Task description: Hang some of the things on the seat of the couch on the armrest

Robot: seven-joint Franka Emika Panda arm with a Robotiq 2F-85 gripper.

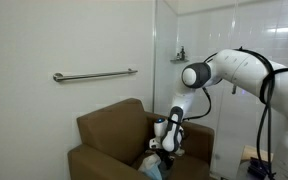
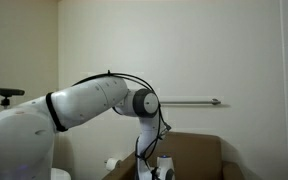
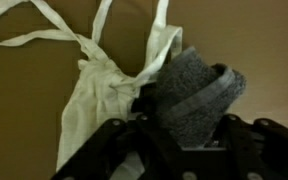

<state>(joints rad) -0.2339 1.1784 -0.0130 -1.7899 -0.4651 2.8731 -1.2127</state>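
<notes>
Two cloths lie closest, under the wrist camera: one grey cloth (image 3: 199, 85), bunched into a thick roll, and one pale cloth (image 3: 99, 95) with thin straps trailing toward the top edge. They touch, the grey roll lapping the pale one's side. Both lie on the brown seat (image 3: 24, 110).

One hand (image 3: 184, 138) comes in from the bottom of that view. Its two dark fingers (image 3: 119, 150) stand on either side of the grey roll, close against it at a middling width. Whether they really pinch it I cannot tell, as the fingers are blurred and cut by the lower edge.

Farther out, an exterior view shows one couch (image 1: 109, 125) with the hand (image 1: 166, 140) low over its seat, at the end of one white arm (image 1: 234, 70). One armrest (image 1: 92, 158) lies nearest that camera; the far side of the couch is partly hidden behind the arm. A bluish patch beside the hand is too small to name.

In an exterior view the arm (image 2: 84, 105) fills the left half and covers much of the couch (image 2: 199, 155). The hand (image 2: 156, 170) is cut by the bottom edge, and the cloths are hidden.

Farthest, one steel bar (image 1: 94, 75) (image 2: 189, 101) runs level along the wall in both exterior views.
</notes>
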